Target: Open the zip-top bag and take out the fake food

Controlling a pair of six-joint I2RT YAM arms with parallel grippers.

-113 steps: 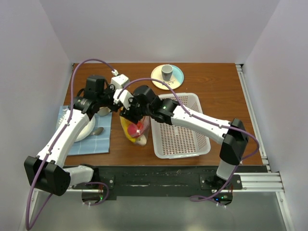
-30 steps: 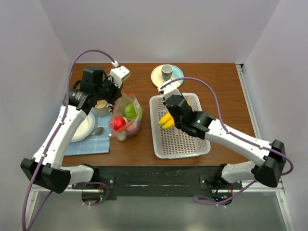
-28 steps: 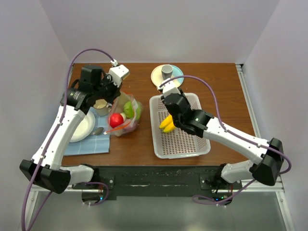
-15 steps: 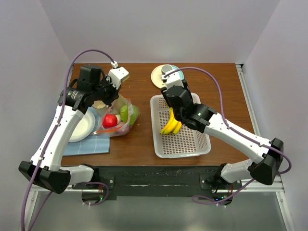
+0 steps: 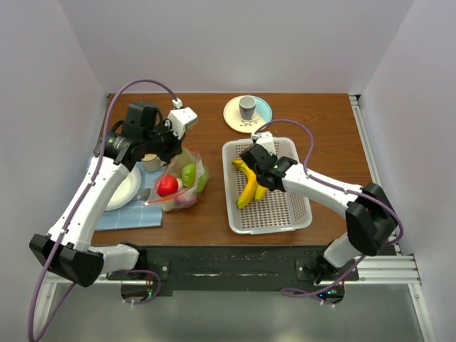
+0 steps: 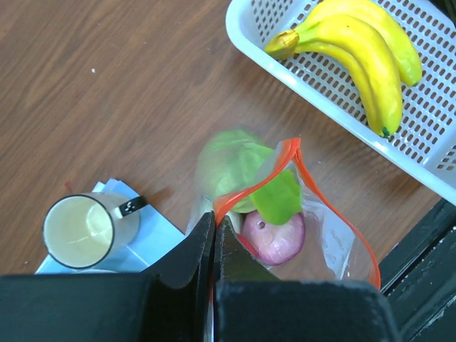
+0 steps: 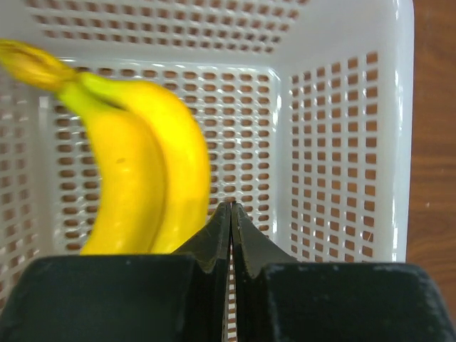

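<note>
Top external view, right side: the right gripper (image 7: 231, 208) has let go of the glossy yellow plastic banana bunch (image 5: 249, 187); half a second ago the bunch hung from its fingers above the white perforated plastic basket (image 5: 281, 205); now it lies flat on the basket floor; right wrist view shows the jaws pressed together with nothing between them, just beside the bananas.

Meaning for the task: first piece of fake food is out of the bag and set down; right arm is free for the next piece.

Left side: the left gripper (image 6: 214, 217) is clamped narrow on the edge of the clear, crinkly plastic zip-top bag (image 5: 184, 182), at the orange-red zip strip (image 6: 293, 146); the bag hangs from it over the brown table, left of the basket, mouth open toward the front left, away from the basket; inside are the green pieces (image 6: 249, 171) and a reddish round piece (image 5: 167, 186); other contents too blurred to name.

Against the earliest frame: both grippers were then crowded together at the bag and the yellow bunch was inside it, the basket bare; now the arms are well apart, the right one over the basket; the bag sits slightly further left, and the left hold on its edge is unchanged.

Judgement: opening done, removal partly done; several pieces remain.
</note>
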